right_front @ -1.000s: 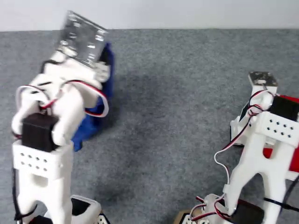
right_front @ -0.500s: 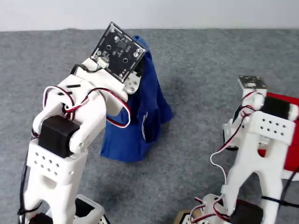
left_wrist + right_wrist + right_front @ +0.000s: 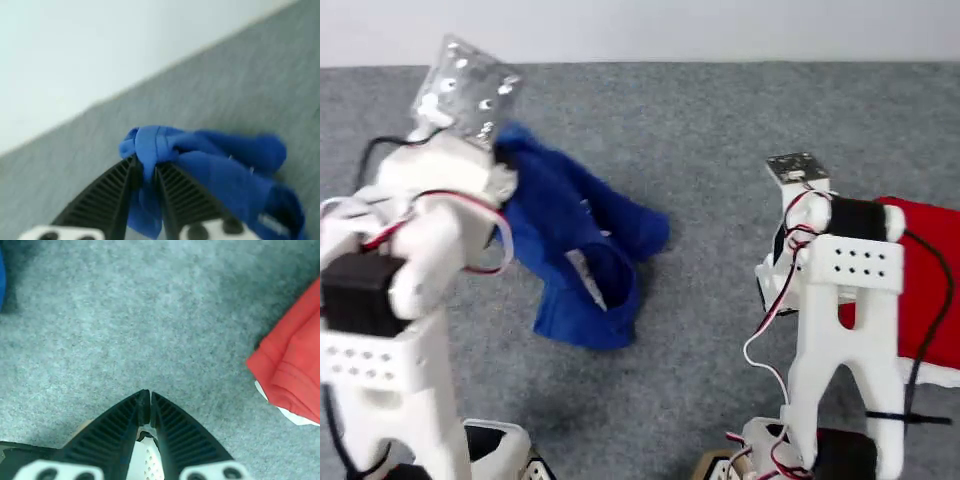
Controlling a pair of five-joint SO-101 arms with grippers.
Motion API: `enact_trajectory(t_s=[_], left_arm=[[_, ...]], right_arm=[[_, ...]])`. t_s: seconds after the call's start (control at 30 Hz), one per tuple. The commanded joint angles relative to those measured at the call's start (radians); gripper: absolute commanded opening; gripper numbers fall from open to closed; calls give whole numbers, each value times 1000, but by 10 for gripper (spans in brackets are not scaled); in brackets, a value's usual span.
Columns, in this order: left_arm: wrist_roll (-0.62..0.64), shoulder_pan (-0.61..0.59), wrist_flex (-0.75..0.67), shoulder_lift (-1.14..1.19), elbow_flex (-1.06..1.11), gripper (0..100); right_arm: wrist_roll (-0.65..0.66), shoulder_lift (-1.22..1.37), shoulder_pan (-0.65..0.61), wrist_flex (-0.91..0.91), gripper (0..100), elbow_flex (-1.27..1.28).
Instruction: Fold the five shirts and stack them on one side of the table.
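The left gripper [image 3: 145, 167] is clamped on a bunched fold of the blue shirt [image 3: 220, 165], its jaws nearly together with cloth squeezed between them. From above, that shirt trails from the left arm [image 3: 410, 250] across the grey table [image 3: 720, 140]. One end is raised at the arm, and the rest lies crumpled on the surface left of centre. A pale label [image 3: 588, 272] shows inside the neck opening; its print is too small to read. The right gripper [image 3: 146, 396] is closed with nothing between its jaws, poised above bare table. Near it, on the right side of the table, lies the red shirt [image 3: 292, 365], partly under the right arm [image 3: 840, 290] in the high view. A white edge [image 3: 282, 412] peeks from beneath the red cloth, possibly another shirt.
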Motion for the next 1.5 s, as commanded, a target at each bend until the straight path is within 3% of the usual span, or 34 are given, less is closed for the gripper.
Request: enact_trajectory(t_s=[0.0, 0.17, 0.53, 0.77, 0.87, 1.07, 1.47], left_arm=[[-81, -126, 141, -11, -102, 6], [-229, -354, 138, -58, -44, 6], [-649, -787, 133, -244, 450, 5], [-692, -988, -34, -256, 745, 5], [-692, -1031, -110, -256, 819, 5], [-692, -1036, -178, -256, 888, 5], [-690, -1034, -192, -255, 903, 5]], right_arm=[[-6, -39, -56, 35, 9, -31], [-6, -31, -160, -18, 9, -123], [-5, 191, -398, -194, 9, -203], [-5, 456, -565, -94, 9, -503], [-5, 584, -654, -30, 21, -634], [-5, 808, -802, 36, 181, -856], [-5, 951, -972, 35, 185, -965]])
